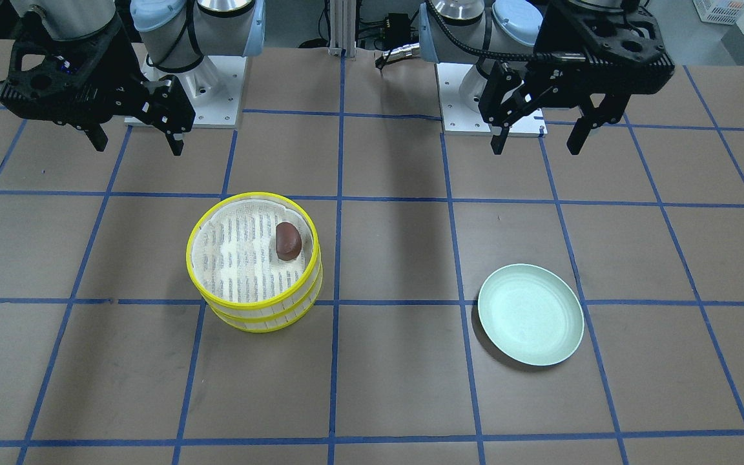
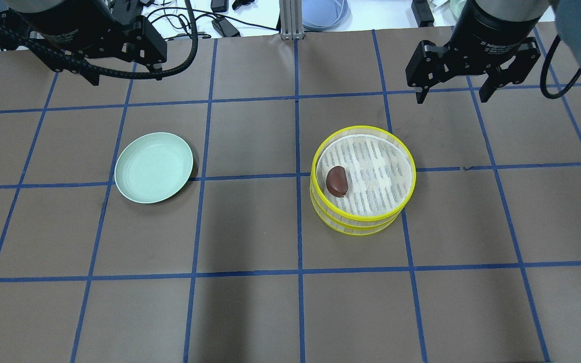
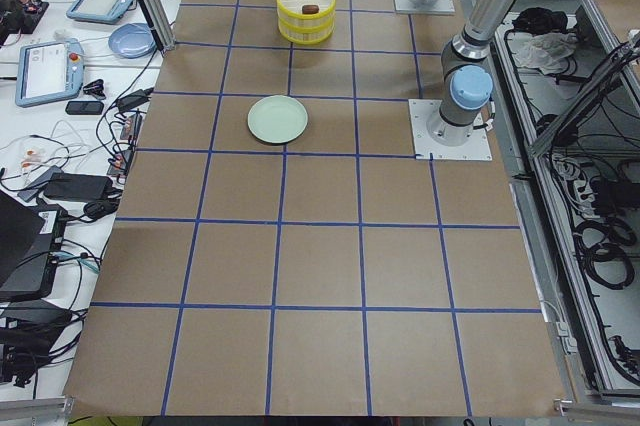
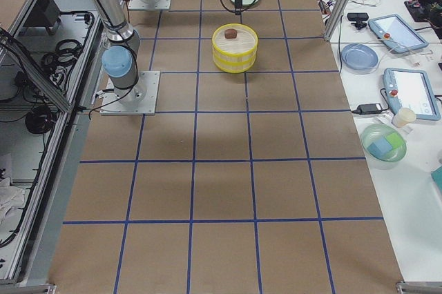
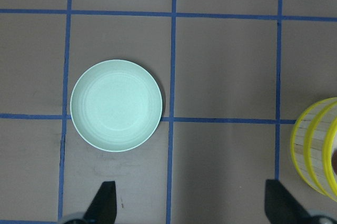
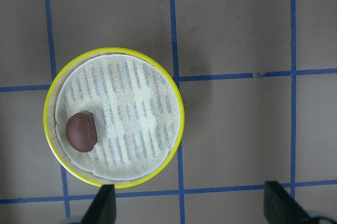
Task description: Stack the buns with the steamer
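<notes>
A yellow-rimmed steamer (image 1: 252,310) of two stacked tiers stands on the table, and also shows in the overhead view (image 2: 361,222). The dark reddish-brown bun (image 1: 288,241) lies on the cloth liner of the top tier, near its rim (image 2: 337,181) (image 6: 81,131). The cream-white bun is not in view. My right gripper (image 1: 139,148) hangs open and empty high above the table, behind the steamer (image 6: 192,205). My left gripper (image 1: 535,147) hangs open and empty high above the table, behind the plate (image 5: 192,205).
A pale green round plate (image 1: 531,314) lies empty on my left side (image 2: 154,167) (image 5: 116,105). The table is brown paper with a blue tape grid. Tablets, cables and bowls lie on the side bench (image 4: 400,94) beyond the table's far edge.
</notes>
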`<state>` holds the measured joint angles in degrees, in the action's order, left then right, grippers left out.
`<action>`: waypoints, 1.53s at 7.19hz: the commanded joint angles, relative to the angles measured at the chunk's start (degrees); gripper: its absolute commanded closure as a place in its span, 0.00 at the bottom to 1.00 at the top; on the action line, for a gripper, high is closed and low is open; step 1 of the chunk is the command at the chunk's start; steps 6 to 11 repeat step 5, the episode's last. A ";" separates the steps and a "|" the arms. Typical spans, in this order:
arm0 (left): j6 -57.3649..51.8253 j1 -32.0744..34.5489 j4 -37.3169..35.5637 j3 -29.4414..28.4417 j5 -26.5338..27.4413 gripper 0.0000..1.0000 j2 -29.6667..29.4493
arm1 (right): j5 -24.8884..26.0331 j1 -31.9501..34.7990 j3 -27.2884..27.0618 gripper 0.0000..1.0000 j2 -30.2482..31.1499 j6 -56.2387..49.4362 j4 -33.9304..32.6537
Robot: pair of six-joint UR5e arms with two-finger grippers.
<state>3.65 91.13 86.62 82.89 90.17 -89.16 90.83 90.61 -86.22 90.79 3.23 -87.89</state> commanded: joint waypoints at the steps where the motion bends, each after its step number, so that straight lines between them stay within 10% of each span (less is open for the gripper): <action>1: -0.31 -0.52 -0.84 -0.45 -0.52 0.00 -1.19 | 0.22 0.00 0.00 0.00 0.00 -0.16 0.00; 11: -4.18 -0.43 1.27 -0.36 -1.13 0.00 -1.54 | -0.04 0.00 0.00 0.00 0.09 0.02 0.00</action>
